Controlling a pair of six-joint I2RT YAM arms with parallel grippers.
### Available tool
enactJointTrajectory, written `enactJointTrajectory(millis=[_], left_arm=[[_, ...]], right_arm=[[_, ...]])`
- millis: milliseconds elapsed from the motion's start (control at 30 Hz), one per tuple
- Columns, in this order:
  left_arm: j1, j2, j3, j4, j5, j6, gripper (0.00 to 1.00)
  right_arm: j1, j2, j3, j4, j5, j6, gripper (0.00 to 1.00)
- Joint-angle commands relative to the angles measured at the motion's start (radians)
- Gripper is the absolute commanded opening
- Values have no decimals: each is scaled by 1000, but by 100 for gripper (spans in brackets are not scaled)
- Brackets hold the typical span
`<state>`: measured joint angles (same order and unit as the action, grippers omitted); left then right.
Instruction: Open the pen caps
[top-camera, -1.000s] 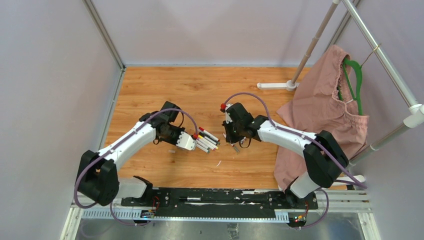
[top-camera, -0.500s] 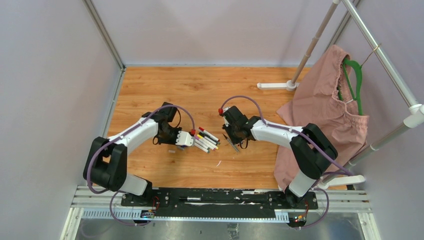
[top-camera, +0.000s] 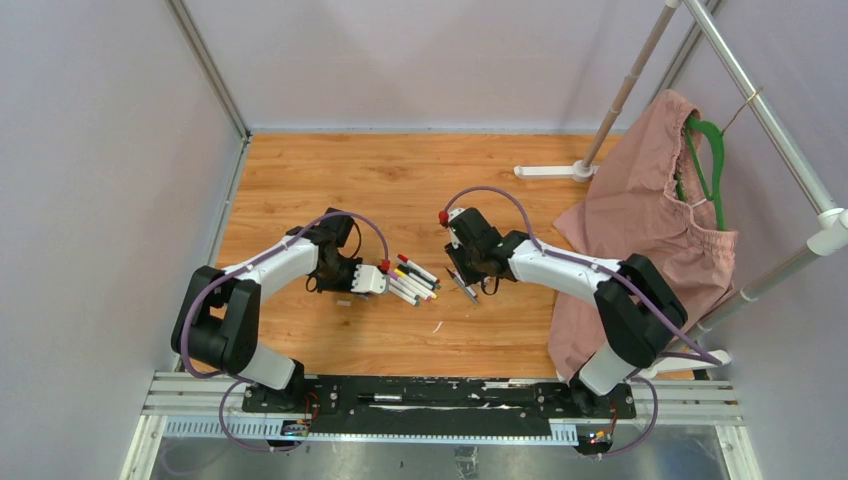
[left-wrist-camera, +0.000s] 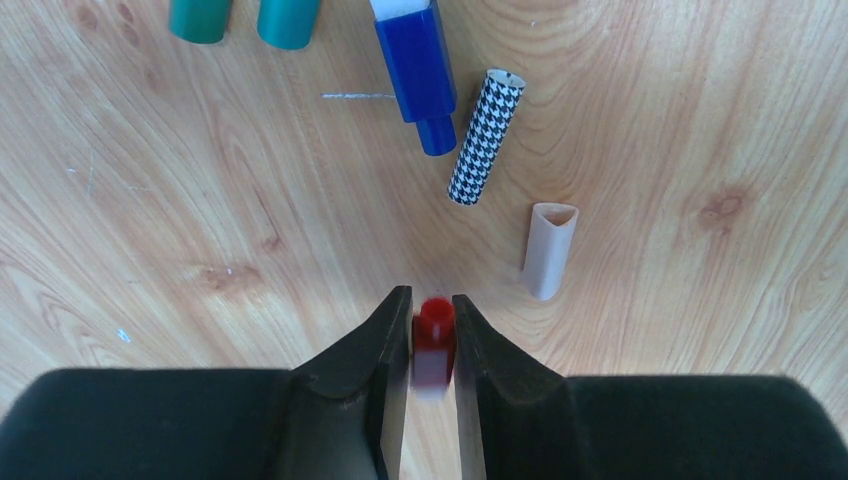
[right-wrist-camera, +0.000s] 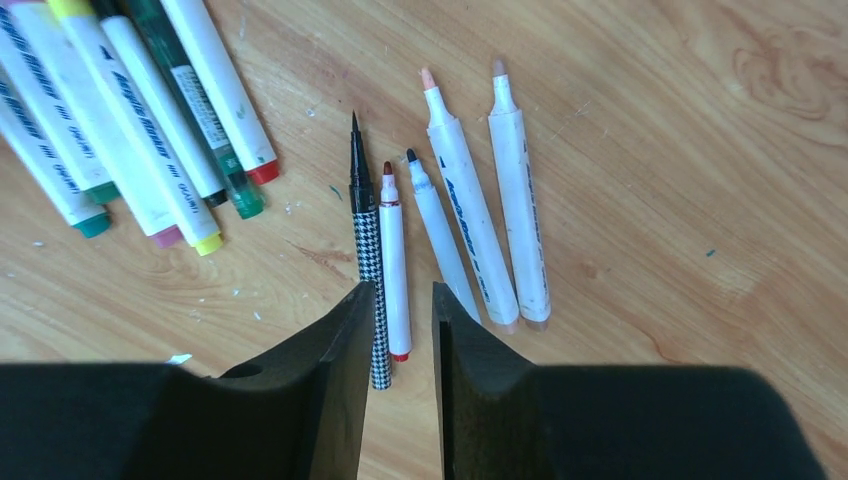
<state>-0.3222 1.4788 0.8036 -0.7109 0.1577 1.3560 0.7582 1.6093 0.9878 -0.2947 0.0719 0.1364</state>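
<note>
Left gripper (left-wrist-camera: 432, 330) clamps a red cap (left-wrist-camera: 434, 345), lower centre; right gripper (right-wrist-camera: 398, 300) slightly parted, seemingly empty, over uncapped pens (right-wrist-camera: 441, 232)

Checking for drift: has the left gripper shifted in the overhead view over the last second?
Yes, slightly. Holding the red cap, the left gripper has shifted and come down beside the capped marker pile; its elbow swung away from the base rail.

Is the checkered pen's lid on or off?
Off. The checkered pen shows its bare black tip, and a checkered cap lies loose with its open end showing.
</note>
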Motion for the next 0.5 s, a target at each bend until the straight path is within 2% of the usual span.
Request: enactJointTrajectory(millis=[0, 200, 333, 467], left_arm=[[6, 3, 5, -4, 18, -4, 28], [18, 5, 41, -77, 39, 15, 39], [25, -17, 69, -99, 36, 2, 39], [51, -45, 167, -149, 54, -34, 43]], right_arm=[[-8, -74, 34, -29, -3, 5, 33], [5, -69, 68, -36, -56, 0, 39], [26, -21, 107, -29, -97, -13, 41], [39, 61, 166, -12, -115, -22, 41]])
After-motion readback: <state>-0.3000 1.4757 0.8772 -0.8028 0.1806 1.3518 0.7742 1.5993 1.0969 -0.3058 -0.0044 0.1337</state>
